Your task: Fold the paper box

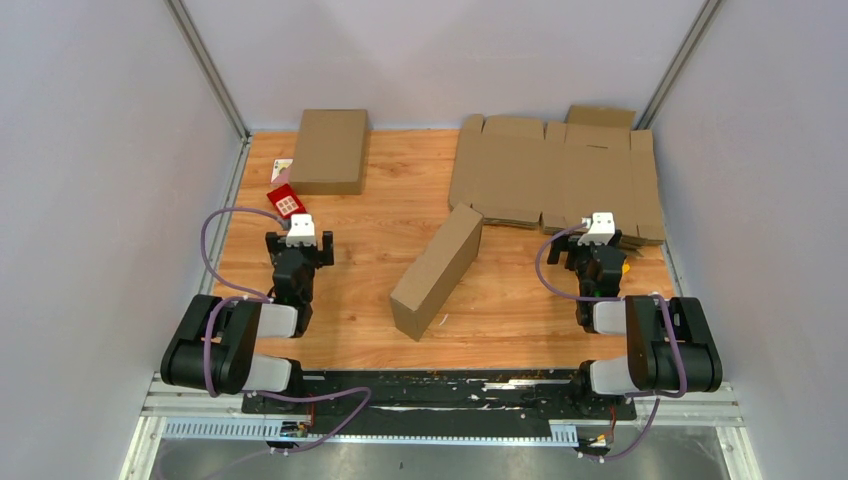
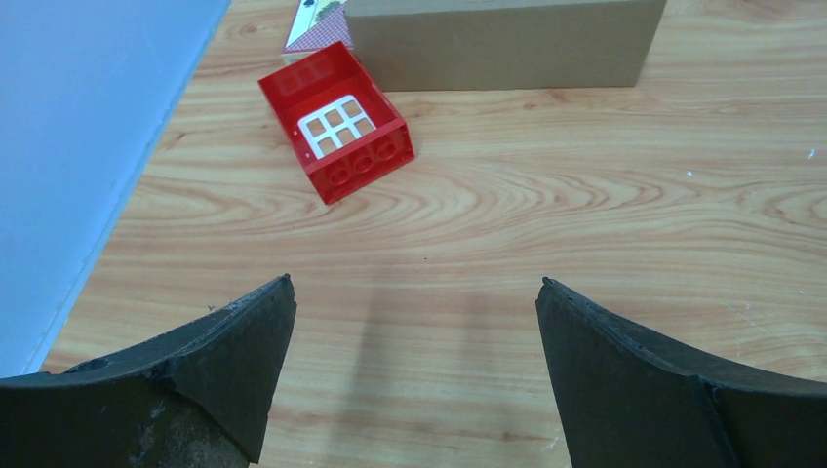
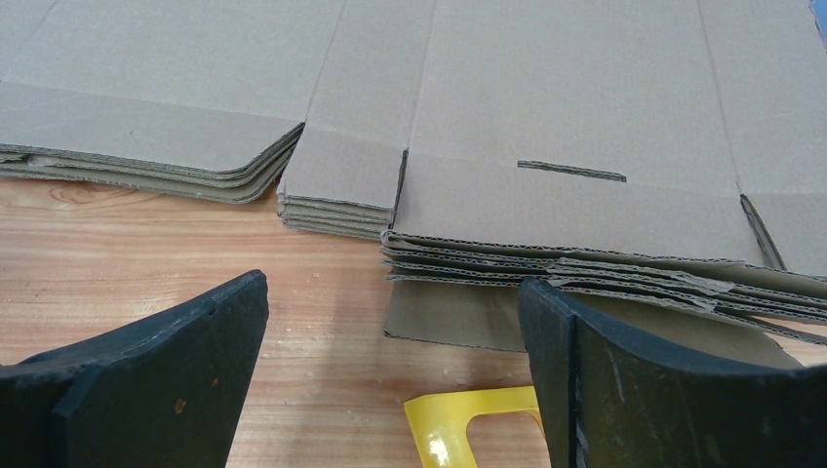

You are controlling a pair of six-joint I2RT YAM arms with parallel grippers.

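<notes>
Overhead, shows the paper box (image 1: 437, 272) folded up into a long closed brown carton, lying flat and slantwise on the wooden tabletop (image 1: 370, 250), nearer than and left of the stack of flat cardboard blanks (image 1: 555, 170); puts its far end right at the stack's near-left corner, touching or just short of it, impossible to tell which. Shows nothing gripping the paper box. Places the left arm (image 1: 240, 340) well left of the stack, left jaws spread wide and holding nothing, only bare wood between them in the wrist view. Places the right arm (image 1: 650, 340) at the stack's near-right edge, right jaws equally wide apart and holding nothing, aimed at the layered corrugated edges of the stack. Reveals, in the right wrist view, a small yellow plastic piece (image 3: 473, 424) on the wood just nearer than the stack's edge, between the right jaws, only partly in frame. Sets a second closed brown carton (image 1: 330, 150) well left of the stack, level with it at the far side of the tabletop. Adds a red toy brick (image 2: 336, 122) with a white window grid farther left of the stack than that carton and a little nearer, plus a red-and-white chequered card (image 2: 317, 21) at the same remove from the stack, mostly cropped in the left wrist view.
</notes>
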